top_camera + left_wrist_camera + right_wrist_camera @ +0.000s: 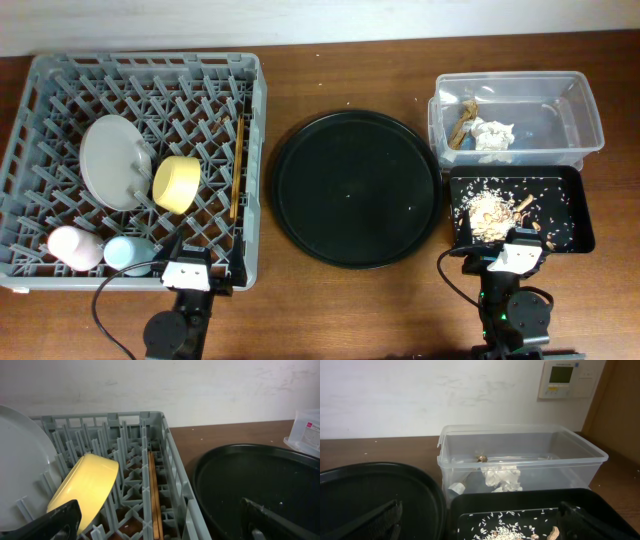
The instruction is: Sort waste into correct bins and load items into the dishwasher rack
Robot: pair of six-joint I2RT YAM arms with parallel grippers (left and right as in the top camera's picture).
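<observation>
The grey rack (256, 150), a grid of pegs, holds a pale grey-green plate (112, 160), a yellow bowl (178, 184), a pink cup (72, 247), a pale blue cup (128, 254) and light-wood chopsticks (237, 170). Right of the rack lies a glossy black round tray (355, 190). Farther right of the rack, a clear tub (590, 112) shows white tissue (493, 136) and a brown wrapper (463, 125), and a black tray (578, 218) is speckled with beige-brown scraps (490, 208).

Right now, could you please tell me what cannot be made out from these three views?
Plate: left wrist view, cut off by the left edge.
Pink cup and blue cup: seen overhead only, too small to tell which way up.
Brown wrapper: right wrist view, mostly hidden behind the tissue.
Food scraps: right wrist view, cut off by the bottom edge.
</observation>
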